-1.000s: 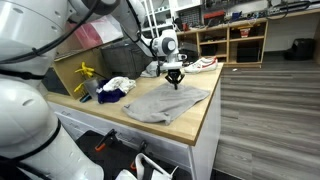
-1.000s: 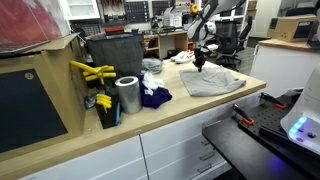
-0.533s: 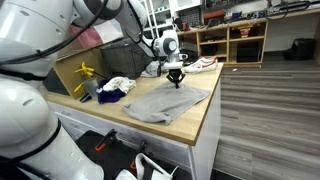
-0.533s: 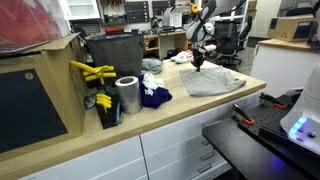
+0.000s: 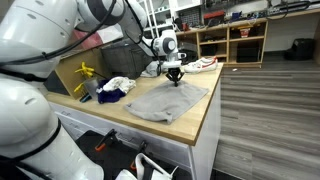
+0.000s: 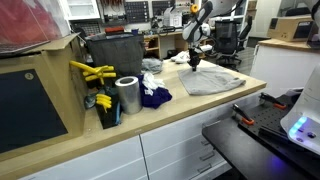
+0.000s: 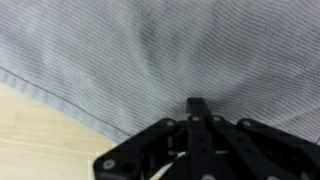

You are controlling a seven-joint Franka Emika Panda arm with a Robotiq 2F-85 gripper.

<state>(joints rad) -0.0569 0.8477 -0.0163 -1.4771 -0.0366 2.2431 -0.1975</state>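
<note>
Wooden countertop [image 5: 196,122] runs through mid-frame in both exterior views, with a gray cloth [image 5: 166,100] spread flat on it. We see the gripper [image 5: 176,80] at the cloth's upper edge, its fingers pressed together. The wrist view is blurred, so we cannot tell whether fabric is pinched, and its top and right edges cut the cloth off.

cloth [image 5: 165,102] on counter [image 5: 196,126] | gripper [image 5: 176,82] over cloth (far edge) | bin [image 6: 115,50] beside cloth
</note>
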